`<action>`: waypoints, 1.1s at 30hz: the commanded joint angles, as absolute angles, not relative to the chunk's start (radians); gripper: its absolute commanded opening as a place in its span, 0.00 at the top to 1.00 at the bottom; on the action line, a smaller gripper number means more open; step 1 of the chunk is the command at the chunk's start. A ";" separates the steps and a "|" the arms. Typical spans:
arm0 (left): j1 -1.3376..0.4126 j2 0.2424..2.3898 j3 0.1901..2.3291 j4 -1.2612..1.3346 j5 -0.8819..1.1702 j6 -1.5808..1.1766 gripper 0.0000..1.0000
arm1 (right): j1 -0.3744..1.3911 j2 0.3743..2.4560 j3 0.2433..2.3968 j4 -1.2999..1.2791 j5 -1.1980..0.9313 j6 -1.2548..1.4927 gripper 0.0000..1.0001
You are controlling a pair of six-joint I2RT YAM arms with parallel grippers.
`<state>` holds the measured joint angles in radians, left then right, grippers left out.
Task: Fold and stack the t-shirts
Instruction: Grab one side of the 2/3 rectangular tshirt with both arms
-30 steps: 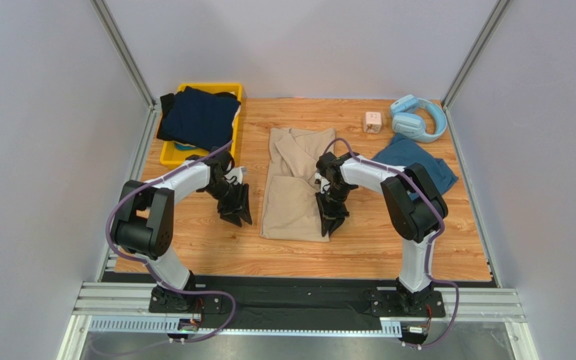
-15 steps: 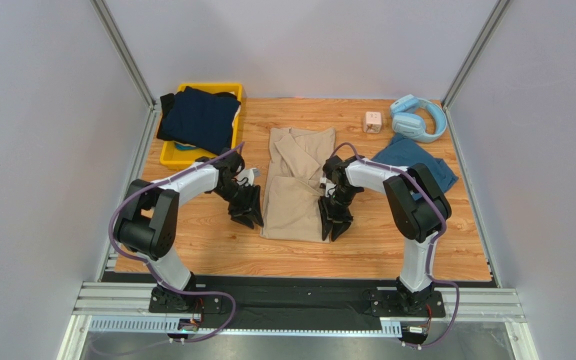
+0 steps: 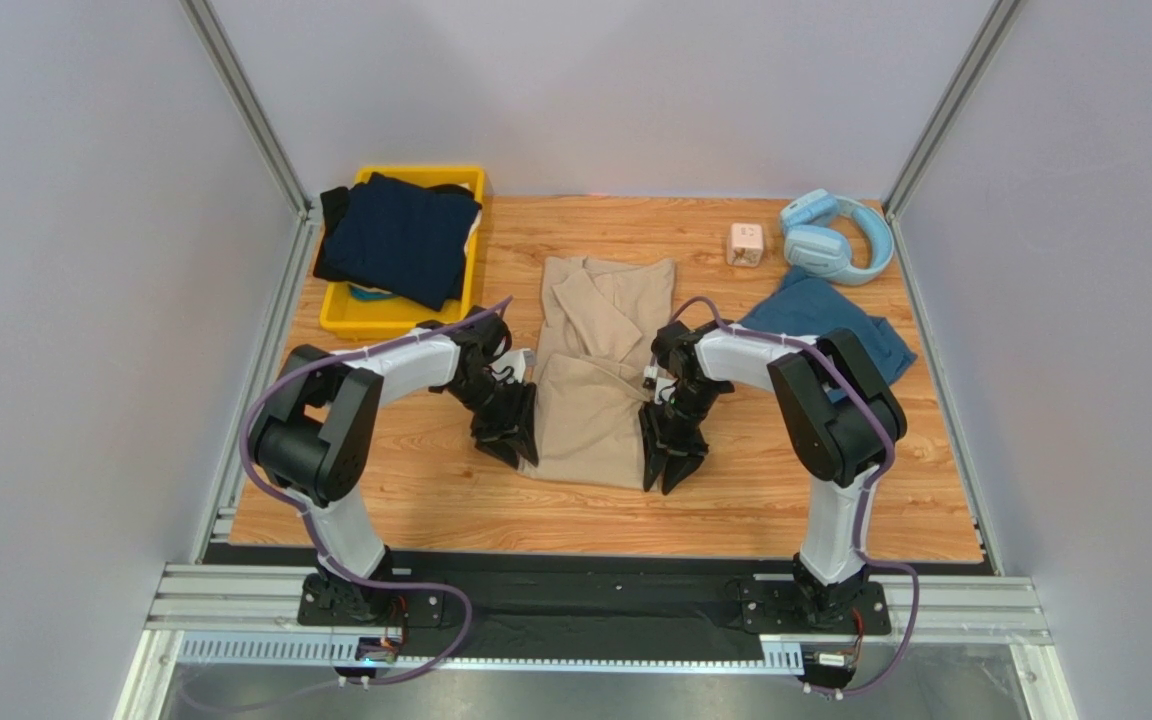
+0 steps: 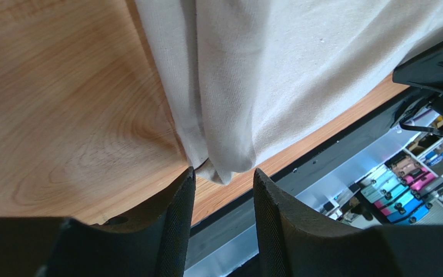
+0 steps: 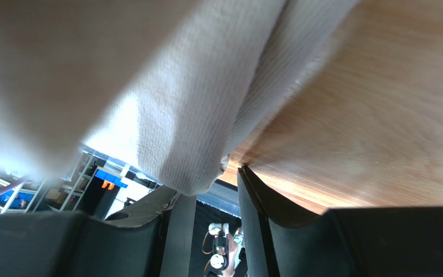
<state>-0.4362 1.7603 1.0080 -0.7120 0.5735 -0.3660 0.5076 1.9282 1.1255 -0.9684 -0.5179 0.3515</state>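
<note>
Beige cotton t-shirt (image 3: pixel 597 360) lies lengthwise-folded mid-tabletop (image 3: pixel 387 488). My left gripper (image 3: pixel 510 440) and right gripper (image 3: pixel 672 458) are spread at its near corners, nothing pinched. Teal-blue t-shirt (image 3: pixel 830 323) and dark navy t-shirt (image 3: pixel 394 233) not yet stacked.

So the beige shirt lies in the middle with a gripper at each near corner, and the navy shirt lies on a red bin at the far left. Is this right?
Not quite. The bin is yellow, not red; the top view shows it. The rest holds: the beige shirt lies in the middle, the left gripper and right gripper at its near corners, the navy shirt on the bin.
</note>
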 commanded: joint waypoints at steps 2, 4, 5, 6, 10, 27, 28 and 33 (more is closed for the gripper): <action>-0.436 1.761 1.078 -0.793 0.520 -0.344 0.52 | 0.509 1.959 1.100 -0.873 -0.419 0.347 0.61; -0.436 1.761 1.106 -0.821 0.485 -0.339 0.52 | 0.506 1.963 1.108 -0.876 -0.420 0.345 0.61; -0.436 1.761 1.109 -0.828 0.480 -0.339 0.52 | 0.505 1.967 1.109 -0.879 -0.420 0.344 0.61; -0.436 1.766 1.109 -0.828 0.483 -0.341 0.52 | 0.505 1.967 1.112 -0.880 -0.422 0.345 0.61; -0.437 1.816 1.108 -0.819 0.500 -0.334 0.52 | 0.497 1.971 1.129 -0.890 -0.422 0.342 0.61; -0.515 1.901 1.048 -0.721 0.499 -0.383 0.60 | 0.477 1.971 1.129 -0.900 -0.423 0.339 0.68; -0.518 1.902 1.046 -0.716 0.496 -0.387 0.65 | 0.477 1.974 1.126 -0.900 -0.422 0.337 0.72; -0.525 1.878 1.025 -0.709 0.479 -0.394 1.00 | 0.477 1.974 1.109 -0.900 -0.428 0.339 1.00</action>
<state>-0.5152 1.8717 1.0592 -0.7628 0.5468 -0.3916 0.4824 1.9423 1.1316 -0.9768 -0.5091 0.3470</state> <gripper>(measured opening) 0.041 0.041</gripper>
